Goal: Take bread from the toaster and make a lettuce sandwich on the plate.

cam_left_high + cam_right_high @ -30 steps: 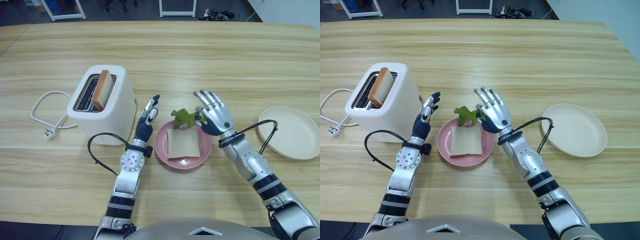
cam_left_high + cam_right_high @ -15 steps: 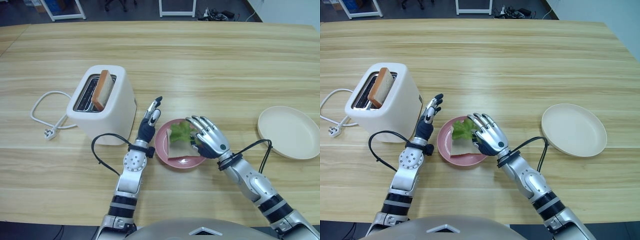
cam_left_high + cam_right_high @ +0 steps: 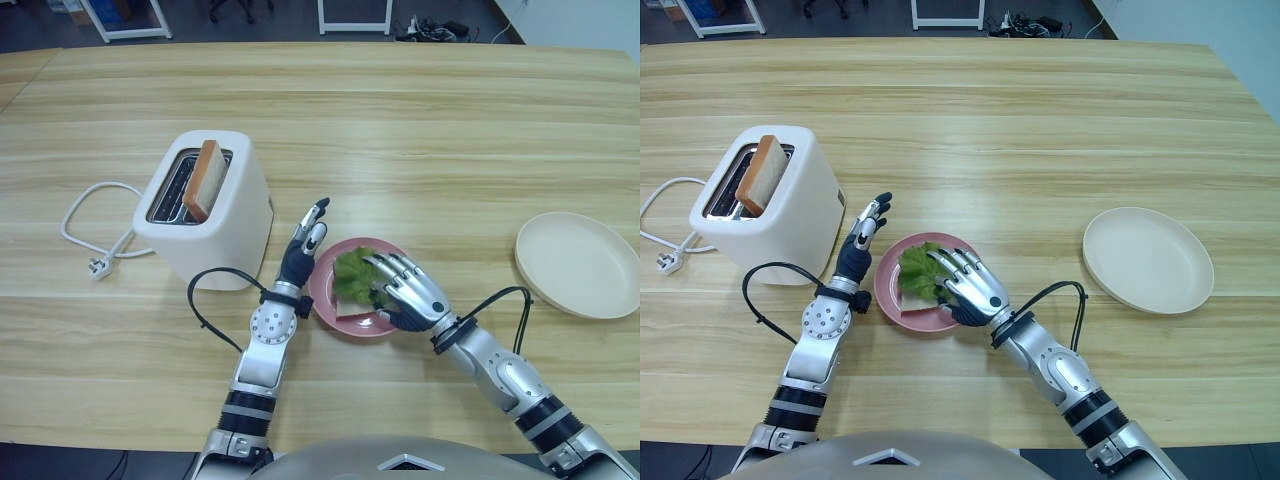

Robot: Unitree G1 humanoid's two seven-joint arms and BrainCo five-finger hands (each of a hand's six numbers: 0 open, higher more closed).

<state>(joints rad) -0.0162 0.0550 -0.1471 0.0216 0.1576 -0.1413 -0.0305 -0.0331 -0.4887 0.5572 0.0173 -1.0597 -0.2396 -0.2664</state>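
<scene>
A pink plate (image 3: 325, 300) sits in front of me, with a slice of bread (image 3: 347, 311) on it and a green lettuce leaf (image 3: 350, 277) lying over the bread. My right hand (image 3: 405, 293) rests over the plate's right side, its fingers spread on the lettuce. My left hand (image 3: 303, 249) stands open and edge-up just left of the plate. To the left, a white toaster (image 3: 205, 210) holds one slice of bread (image 3: 204, 178) standing up out of its slot.
A cream plate (image 3: 579, 264) lies at the right. The toaster's white cord and plug (image 3: 87, 239) trail off to the left. Bare wooden table (image 3: 400, 130) stretches beyond the plates.
My right hand came down and toward me, bringing the lettuce from the plate's far rim onto the bread. My left hand edged slightly right, toward the plate.
</scene>
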